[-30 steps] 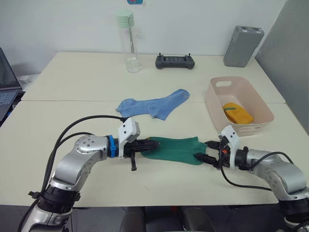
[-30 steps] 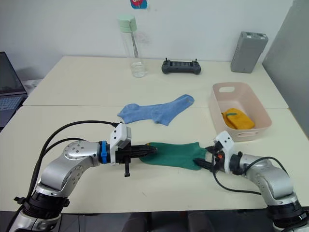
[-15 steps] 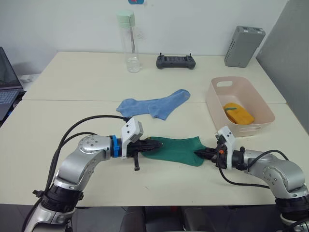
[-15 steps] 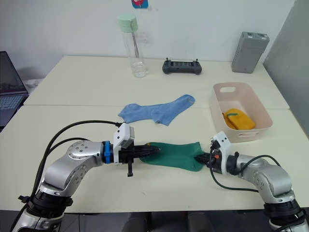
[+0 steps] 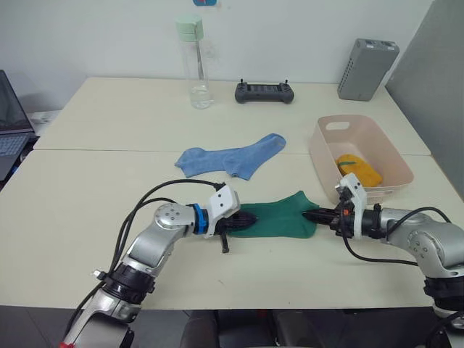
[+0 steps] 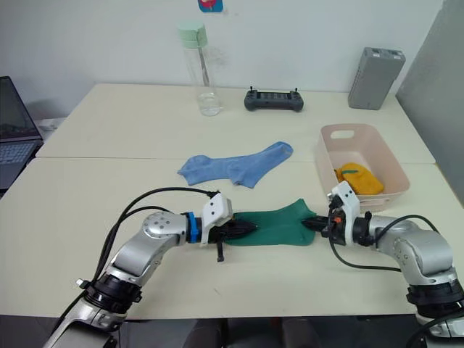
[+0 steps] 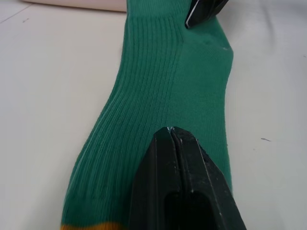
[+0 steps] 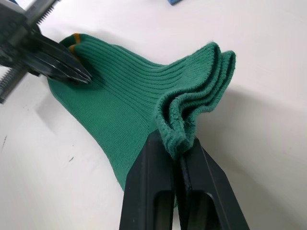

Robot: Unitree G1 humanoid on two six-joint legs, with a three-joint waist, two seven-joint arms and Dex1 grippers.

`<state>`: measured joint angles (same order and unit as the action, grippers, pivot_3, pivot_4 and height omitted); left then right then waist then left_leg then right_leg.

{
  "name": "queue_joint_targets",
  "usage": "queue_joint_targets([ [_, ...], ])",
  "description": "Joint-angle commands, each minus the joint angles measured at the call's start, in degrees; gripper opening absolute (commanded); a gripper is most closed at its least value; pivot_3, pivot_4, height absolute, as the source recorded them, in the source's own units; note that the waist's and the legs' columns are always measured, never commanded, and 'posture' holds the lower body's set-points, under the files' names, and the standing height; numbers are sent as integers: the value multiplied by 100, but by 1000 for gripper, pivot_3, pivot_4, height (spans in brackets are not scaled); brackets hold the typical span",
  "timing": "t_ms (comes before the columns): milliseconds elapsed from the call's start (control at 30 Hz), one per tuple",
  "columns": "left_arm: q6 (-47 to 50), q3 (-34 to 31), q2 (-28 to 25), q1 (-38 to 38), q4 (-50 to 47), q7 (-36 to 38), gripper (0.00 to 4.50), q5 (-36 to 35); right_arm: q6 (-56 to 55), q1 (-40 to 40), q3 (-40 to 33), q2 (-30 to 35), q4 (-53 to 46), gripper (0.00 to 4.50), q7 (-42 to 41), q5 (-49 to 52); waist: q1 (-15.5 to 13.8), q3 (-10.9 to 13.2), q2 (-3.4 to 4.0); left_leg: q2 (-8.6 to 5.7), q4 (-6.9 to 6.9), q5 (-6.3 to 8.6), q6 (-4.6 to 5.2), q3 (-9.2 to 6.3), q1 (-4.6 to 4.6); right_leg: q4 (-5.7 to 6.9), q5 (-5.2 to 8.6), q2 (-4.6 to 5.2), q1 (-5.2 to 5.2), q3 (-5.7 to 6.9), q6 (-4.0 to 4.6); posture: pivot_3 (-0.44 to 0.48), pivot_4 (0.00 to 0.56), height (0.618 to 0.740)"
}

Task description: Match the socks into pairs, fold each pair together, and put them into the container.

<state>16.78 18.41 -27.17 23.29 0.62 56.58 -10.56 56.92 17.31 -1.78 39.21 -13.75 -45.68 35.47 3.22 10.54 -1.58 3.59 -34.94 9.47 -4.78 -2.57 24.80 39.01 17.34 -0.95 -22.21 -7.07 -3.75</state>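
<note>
Two dark green socks point(image 5: 281, 215) lie stacked on the table's front half. My right gripper point(image 8: 176, 143) is shut on their bunched right end, raised slightly off the table. My left gripper point(image 7: 171, 130) is shut, its tips resting on top of the green socks point(image 7: 153, 72) near the toe end, with no fabric seen between them. Light blue socks point(image 5: 232, 157) lie flat behind the green ones. The pink container point(image 5: 319, 156) stands at the right with a yellow sock bundle point(image 5: 357, 170) inside.
At the back of the table stand a clear bottle point(image 5: 192, 61), a black controller point(image 5: 264, 92) and a grey upright box point(image 5: 367, 59). A laptop point(image 5: 11, 123) shows at the far left edge.
My right gripper has shut on the green socks' right end and drawn it right. My left gripper has slid right along the socks, onto them.
</note>
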Motion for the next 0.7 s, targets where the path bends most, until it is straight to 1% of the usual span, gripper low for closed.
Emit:
queue_joint_targets([
  [33, -238, 123, 157, 30, 195, -149, 0, 250, 92, 163, -115, -15, -287, 33, -81, 282, 4, 0, 0, 0, 0, 0, 0, 0, 0, 0, 0, 0, 0, 0, 0, 0, 150, 740],
  [133, -159, 75, 374, -33, 207, -254, 0, 196, 225, 197, -77, -46, -470, 33, -108, 477, 1, 0, 0, 0, -1, 0, 0, 0, 0, 0, 0, 0, 2, -1, 0, 0, 150, 740],
  [300, -82, 150, 392, -86, 213, -291, 0, 348, 463, 338, -121, -284, -695, 33, -20, 890, 3, -1, 1, 0, -2, 0, 0, -2, -1, 2, -1, 0, 3, 0, -3, 0, 150, 740],
  [433, 1, 140, 219, -303, 58, -238, 0, 381, 772, 528, -128, -861, -820, 33, 197, 1480, 28, -2, 4, 1, -1, 0, 0, -1, -2, 2, -1, 0, 4, -1, -2, 0, 150, 740],
  [567, 122, 54, 184, -407, -182, -245, 0, 267, 646, 591, 219, -1109, -704, 33, 347, 1261, 19, -4, 6, 2, -1, 0, 0, -5, -2, 4, -1, -2, 3, 2, -2, 0, 150, 740],
  [633, 276, -101, 163, -476, -352, -253, 0, 110, 542, 651, 355, -1220, -570, 33, 410, 1153, 13, -4, 6, 2, -1, 0, 0, -4, -2, 1, -1, -1, 4, 2, -2, 0, 150, 740],
  [700, 494, -303, -3, -534, -618, -194, 0, -51, 410, 722, 535, -1291, -433, 33, 415, 992, 16, -4, 6, 3, -1, 0, 0, -3, -2, 1, -1, -1, 3, 2, -2, 0, 150, 740],
])
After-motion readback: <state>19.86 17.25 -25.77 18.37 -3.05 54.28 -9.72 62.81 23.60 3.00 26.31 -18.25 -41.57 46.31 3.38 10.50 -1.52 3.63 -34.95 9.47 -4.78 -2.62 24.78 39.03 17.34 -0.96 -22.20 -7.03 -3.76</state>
